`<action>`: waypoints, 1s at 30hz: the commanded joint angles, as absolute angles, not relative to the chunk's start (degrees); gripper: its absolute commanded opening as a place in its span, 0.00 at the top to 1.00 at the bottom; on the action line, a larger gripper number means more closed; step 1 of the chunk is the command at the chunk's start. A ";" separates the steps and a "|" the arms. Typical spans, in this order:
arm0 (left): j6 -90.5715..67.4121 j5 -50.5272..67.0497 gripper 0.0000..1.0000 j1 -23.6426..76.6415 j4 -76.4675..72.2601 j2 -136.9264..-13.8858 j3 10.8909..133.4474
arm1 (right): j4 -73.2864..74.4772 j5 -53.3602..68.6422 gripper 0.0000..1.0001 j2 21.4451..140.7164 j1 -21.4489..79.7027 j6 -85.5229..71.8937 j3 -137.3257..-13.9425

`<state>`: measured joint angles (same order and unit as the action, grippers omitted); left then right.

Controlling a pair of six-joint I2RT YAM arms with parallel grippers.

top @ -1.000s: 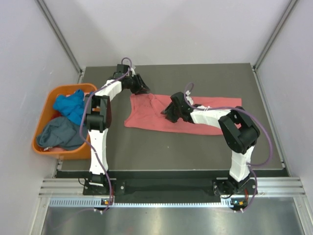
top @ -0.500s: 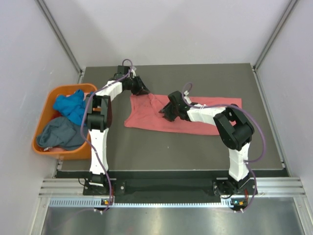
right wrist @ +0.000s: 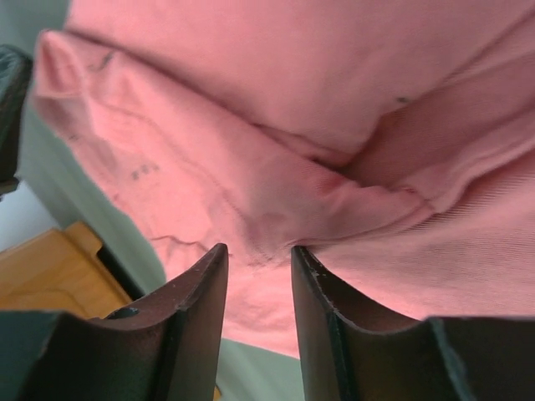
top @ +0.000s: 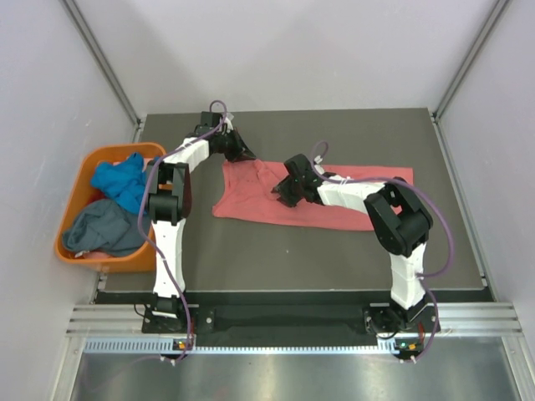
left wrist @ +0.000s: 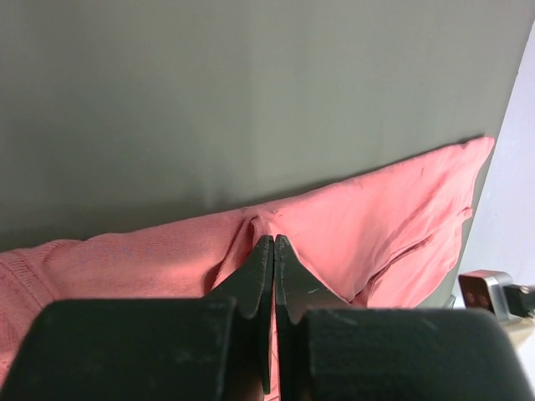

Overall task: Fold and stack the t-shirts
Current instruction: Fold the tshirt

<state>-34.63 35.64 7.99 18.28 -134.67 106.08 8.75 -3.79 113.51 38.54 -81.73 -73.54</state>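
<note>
left end effector (left wrist: 273, 242): jaws pinched tight on a raised edge fold of pink shirt (left wrist: 376, 209) | right end effector (right wrist: 259, 251): jaws narrowly apart, pink shirt spread on surface (top: 334, 251) just beneath its tips | blue shirt (top: 117, 180), grey shirt (top: 104, 230): in tub (top: 88, 159), well left of both

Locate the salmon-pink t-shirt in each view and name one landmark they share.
Top external: salmon-pink t-shirt spread flat mid-table, partly under the right arm.
Left wrist: lower half of the frame, its edge pinched in the shut left gripper.
Right wrist: fills most of the frame, beyond the open right gripper.
Shared landmark: the dark table.
</note>
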 commanded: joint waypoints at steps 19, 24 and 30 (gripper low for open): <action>-34.72 31.21 1.00 8.09 19.42 -130.00 104.86 | 6.95 -9.67 1.00 108.11 38.41 -78.14 -71.37; -34.63 29.09 1.00 8.09 19.51 -127.71 102.48 | 5.28 -8.79 1.00 105.65 37.62 -77.17 -67.94; -30.95 28.22 0.81 8.09 23.02 -126.39 102.83 | 3.52 -6.86 1.00 105.47 37.53 -76.73 -66.45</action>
<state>-33.89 29.65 7.99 20.88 -131.55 102.80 6.37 -7.31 107.98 37.95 -77.95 -67.09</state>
